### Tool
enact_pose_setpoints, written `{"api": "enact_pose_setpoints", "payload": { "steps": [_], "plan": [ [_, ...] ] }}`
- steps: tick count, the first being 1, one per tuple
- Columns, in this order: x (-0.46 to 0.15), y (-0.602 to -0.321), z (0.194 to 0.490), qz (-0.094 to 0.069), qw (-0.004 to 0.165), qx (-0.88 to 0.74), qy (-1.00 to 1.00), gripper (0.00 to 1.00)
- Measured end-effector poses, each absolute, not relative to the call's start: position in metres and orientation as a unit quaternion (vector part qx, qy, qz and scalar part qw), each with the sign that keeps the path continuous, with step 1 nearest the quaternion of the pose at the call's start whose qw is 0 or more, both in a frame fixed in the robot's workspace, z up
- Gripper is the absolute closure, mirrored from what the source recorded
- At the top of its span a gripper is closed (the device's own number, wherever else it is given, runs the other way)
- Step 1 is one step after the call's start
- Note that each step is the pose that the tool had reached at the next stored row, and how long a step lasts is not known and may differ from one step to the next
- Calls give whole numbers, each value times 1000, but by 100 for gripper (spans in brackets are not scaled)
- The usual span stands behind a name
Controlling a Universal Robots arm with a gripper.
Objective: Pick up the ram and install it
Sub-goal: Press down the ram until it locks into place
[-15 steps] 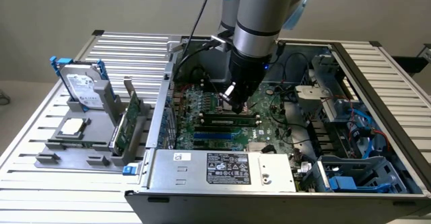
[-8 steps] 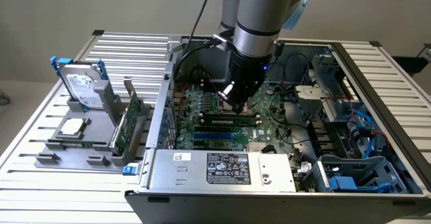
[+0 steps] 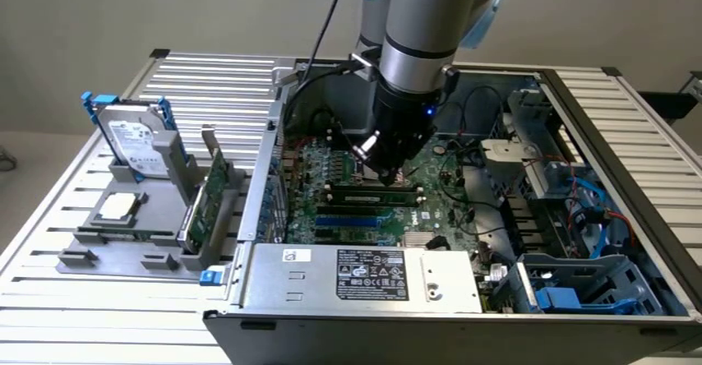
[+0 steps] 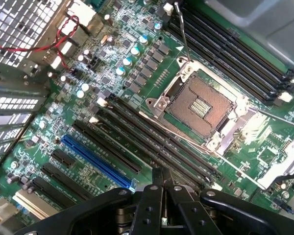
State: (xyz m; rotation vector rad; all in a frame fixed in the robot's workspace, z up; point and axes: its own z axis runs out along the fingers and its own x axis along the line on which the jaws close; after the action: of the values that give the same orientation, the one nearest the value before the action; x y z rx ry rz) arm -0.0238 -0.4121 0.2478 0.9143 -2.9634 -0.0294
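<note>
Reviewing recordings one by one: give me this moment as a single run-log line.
gripper: shut, low inside the computer case over the motherboard | ram: lying along a memory slot below the gripper | seating: cannot tell

The exterior view looks down at a slant from above and in front of the open computer case [image 3: 461, 299], far enough back to take in the whole case, the slatted worktop [image 3: 209, 77] around it and the grey fixture tray [image 3: 121, 246] beside the case. It faces the motherboard [image 3: 439, 209] across the case's power supply [image 3: 362, 274].

The wrist view sits on the arm close above the same motherboard [image 4: 112, 93], looking nearly straight down past the fingers [image 4: 154, 188], with the empty processor socket [image 4: 201, 105] near its middle.

Both views share the motherboard: its long black slots [image 4: 157, 142] and the blue slot [image 4: 95, 159].
</note>
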Motion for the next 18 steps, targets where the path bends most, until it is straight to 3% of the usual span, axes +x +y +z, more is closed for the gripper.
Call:
{"api": "enact_pose_setpoints", "payload": {
  "steps": [18],
  "plan": [
    [-24,-412,248,-10,19,173,-985,89]
  ]
}}
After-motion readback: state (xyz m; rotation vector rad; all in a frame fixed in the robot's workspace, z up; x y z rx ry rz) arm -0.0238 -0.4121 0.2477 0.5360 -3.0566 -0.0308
